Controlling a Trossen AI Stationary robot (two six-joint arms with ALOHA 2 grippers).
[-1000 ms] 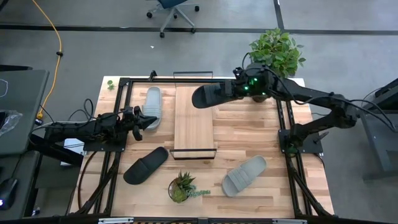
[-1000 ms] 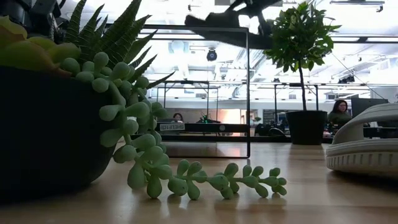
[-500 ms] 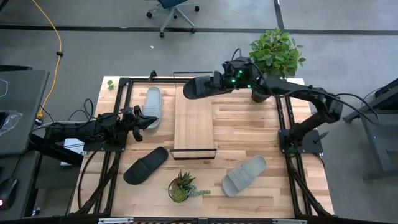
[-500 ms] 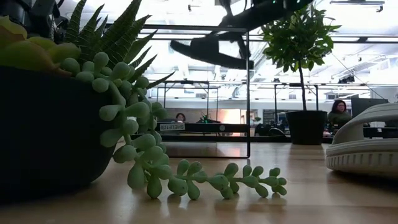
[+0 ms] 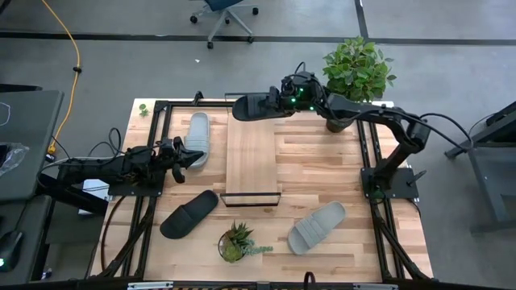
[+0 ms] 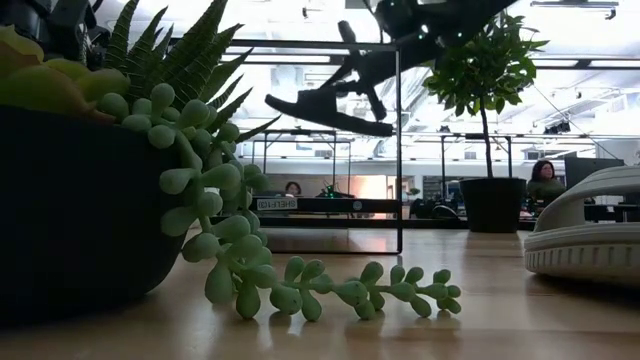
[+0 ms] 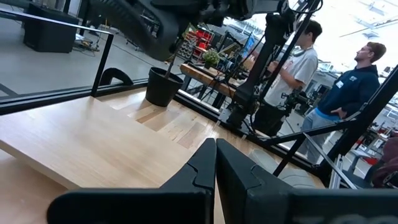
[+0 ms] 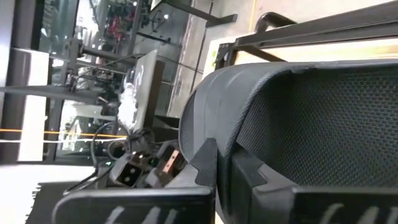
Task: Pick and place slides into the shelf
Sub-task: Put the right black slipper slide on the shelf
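In the high view the right tool (image 5: pixel 278 103) is clamped on a black slide (image 5: pixel 254 106) and holds it in the air over the far end of the shelf (image 5: pixel 251 157), with the slide's free end pointing away from the tool, toward the left arm's side. The left tool (image 5: pixel 187 158) has its fingers together and holds nothing; a grey slide (image 5: pixel 197 138) lies just beside it on the desk (image 5: pixel 322 169). The second black slide (image 5: pixel 189 213) and the second grey slide (image 5: pixel 317 226) lie well apart from the right tool, at the near side of the desk, and the shelf board is not yet carrying any slide. In the low view the held slide (image 6: pixel 325 108) hangs tilted, high above the board. In the left wrist view the left tool's fingers (image 7: pixel 205 165) are pressed together, with the shelf board (image 7: pixel 87 140) in front of them. In the right wrist view the fingers (image 8: pixel 214 168) grip the strap of the black slide (image 8: pixel 298 118). I judge that the step in hand is the carrying of the first slide to the shelf. The next move calls for lowering it flat onto the far end of the board, so that room is left for three more, and only then opening the fingers.
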